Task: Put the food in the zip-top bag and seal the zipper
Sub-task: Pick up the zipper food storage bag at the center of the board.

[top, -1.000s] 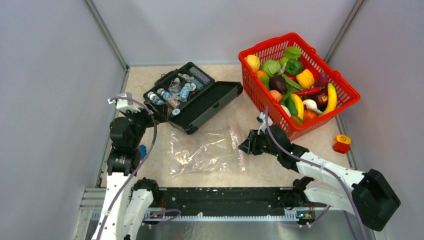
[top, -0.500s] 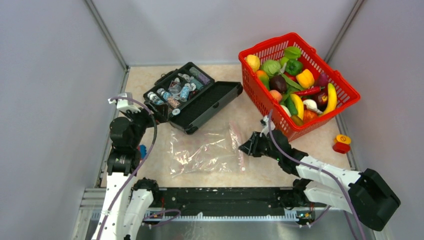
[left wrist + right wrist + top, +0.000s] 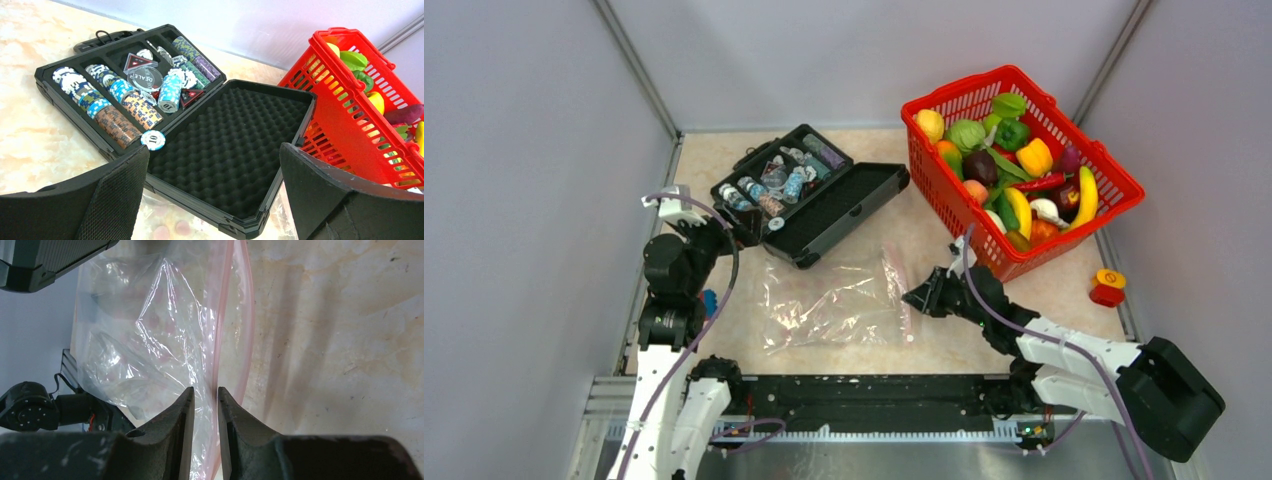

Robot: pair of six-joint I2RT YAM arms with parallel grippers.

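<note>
The clear zip-top bag (image 3: 829, 300) lies flat on the table, empty, with its pinkish zipper (image 3: 898, 285) along its right edge. My right gripper (image 3: 916, 296) is low at that edge. In the right wrist view its jaws (image 3: 205, 392) stand a narrow gap apart astride one layer of the zipper strip (image 3: 220, 320), with the crinkly bag (image 3: 140, 340) to the left. The food (image 3: 1009, 165) is piled in the red basket (image 3: 1114, 180). My left gripper (image 3: 734, 225) is open and empty beside the black case (image 3: 235, 135).
The open black case (image 3: 844, 205) holds poker chips (image 3: 125, 100) and lies just beyond the bag. The red basket (image 3: 345, 115) stands at the back right. A small red and yellow object (image 3: 1108, 287) sits near the right wall.
</note>
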